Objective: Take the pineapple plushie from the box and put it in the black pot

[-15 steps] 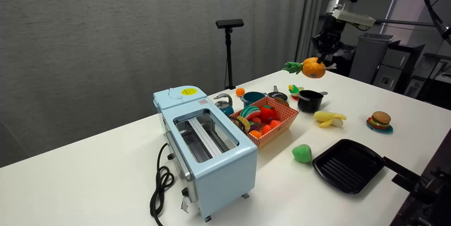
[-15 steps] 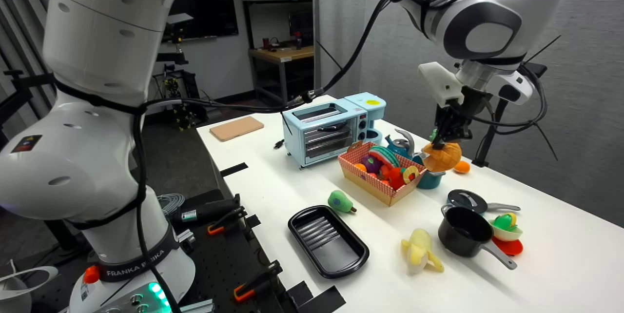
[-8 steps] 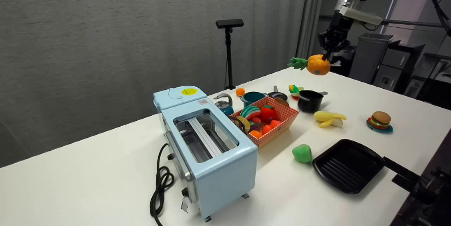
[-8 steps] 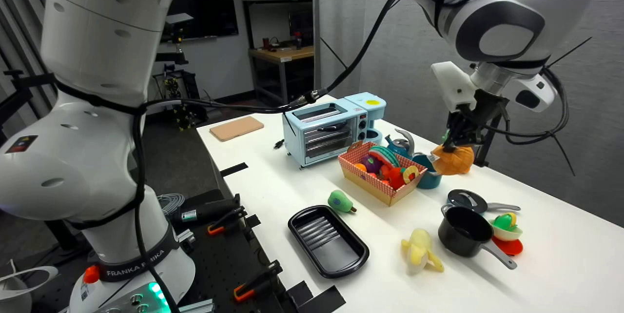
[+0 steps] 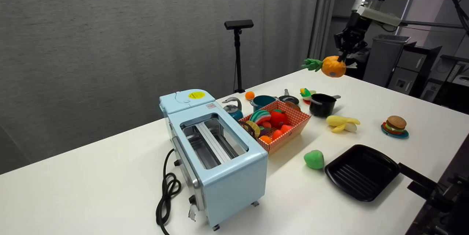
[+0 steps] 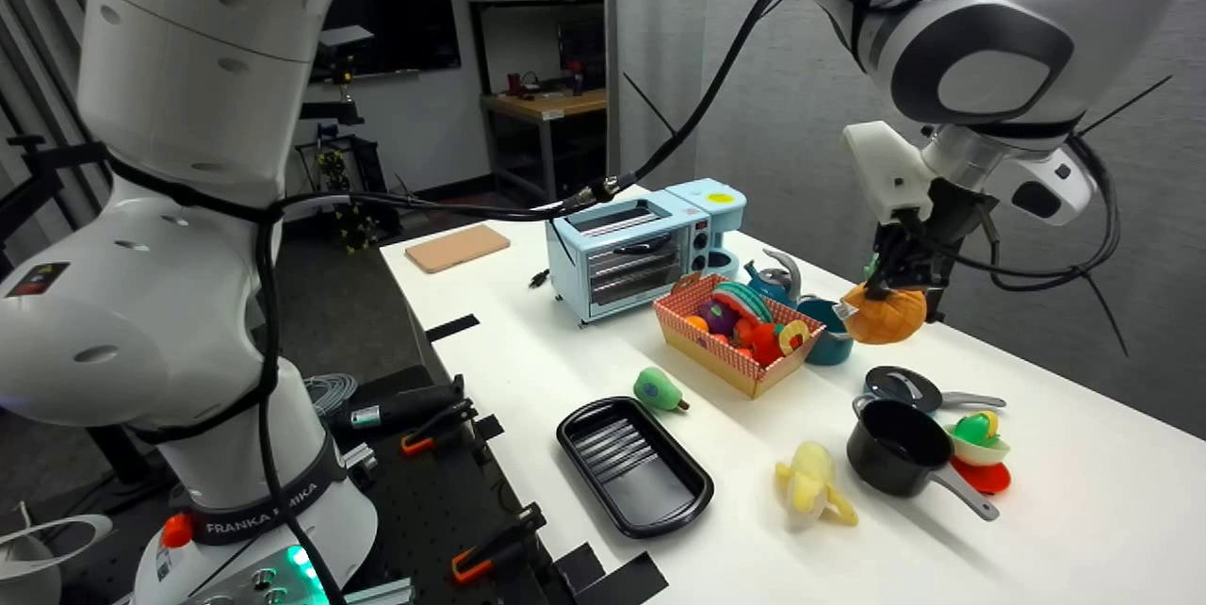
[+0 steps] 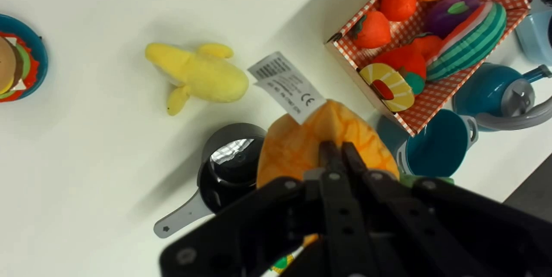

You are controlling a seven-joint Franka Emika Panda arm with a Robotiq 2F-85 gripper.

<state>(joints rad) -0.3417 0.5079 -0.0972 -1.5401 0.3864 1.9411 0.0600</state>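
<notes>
My gripper point(image 5: 341, 58) is shut on the orange body of the pineapple plushie point(image 5: 333, 67) and holds it in the air above the table. Its green tuft points sideways, with a white tag at the opposite end. The plushie shows in an exterior view point(image 6: 884, 315) and in the wrist view point(image 7: 293, 147), with the fingertips point(image 7: 337, 149) pinched into it. The black pot point(image 6: 890, 454) stands upright, with no contents seen. In the wrist view the pot point(image 7: 233, 136) is beside the plushie and partly hidden by it and the gripper. The red-checked box point(image 6: 702, 348) holds several other toy fruits.
A teal pot point(image 6: 829, 347), a kettle point(image 6: 780, 281) and a small frying pan point(image 6: 900, 386) stand near the box and black pot. A banana point(image 6: 810, 482), a green toy point(image 6: 660, 388), a grill pan point(image 6: 636, 468), a burger point(image 5: 395, 124) and a light-blue toaster point(image 5: 234, 176) are around.
The gripper and the held plushie have moved right in both exterior views, away from the box side and toward the black pot. The grip has stayed shut. Objects on the table have not moved.
</notes>
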